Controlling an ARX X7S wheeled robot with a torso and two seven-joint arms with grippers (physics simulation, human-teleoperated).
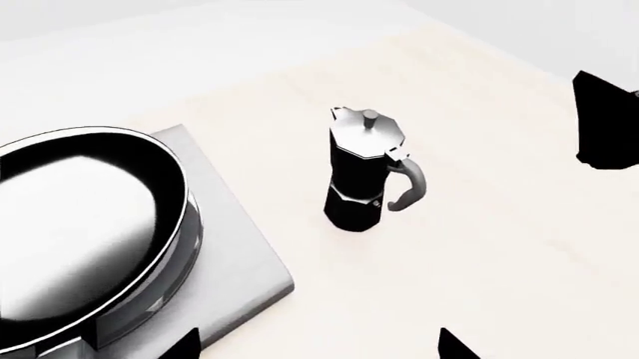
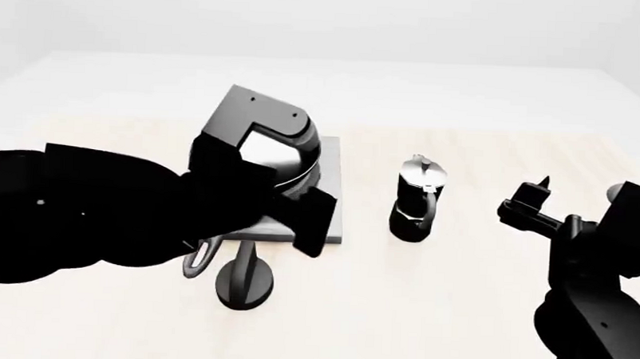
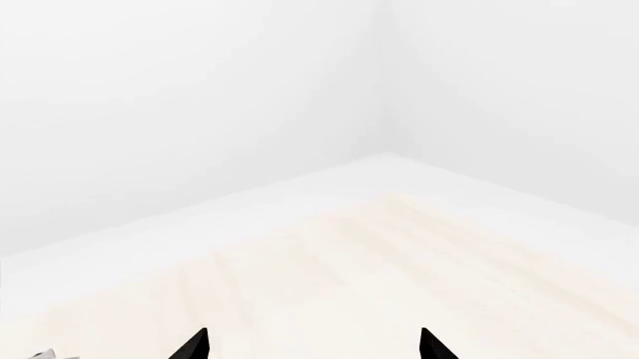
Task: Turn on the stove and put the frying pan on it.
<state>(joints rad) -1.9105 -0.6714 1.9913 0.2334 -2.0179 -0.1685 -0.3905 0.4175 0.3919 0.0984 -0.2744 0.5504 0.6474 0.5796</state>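
The frying pan (image 1: 80, 224), black with a shiny inside, sits on the flat grey stove (image 1: 245, 262). In the head view the pan (image 2: 270, 148) is partly hidden by my left arm, and the stove (image 2: 331, 184) shows beside it. My left gripper (image 1: 319, 348) is open and empty, just off the stove's near corner; in the head view it (image 2: 310, 221) hangs over that corner. My right gripper (image 3: 311, 345) is open and empty, facing bare table and wall; in the head view it (image 2: 527, 201) is at the right, apart from everything.
A black-and-silver moka pot (image 1: 364, 172) stands upright right of the stove, also in the head view (image 2: 415, 195). A small black round-based knob (image 2: 242, 284) stands in front of the stove. The pale wooden table (image 3: 399, 284) ends at white walls behind.
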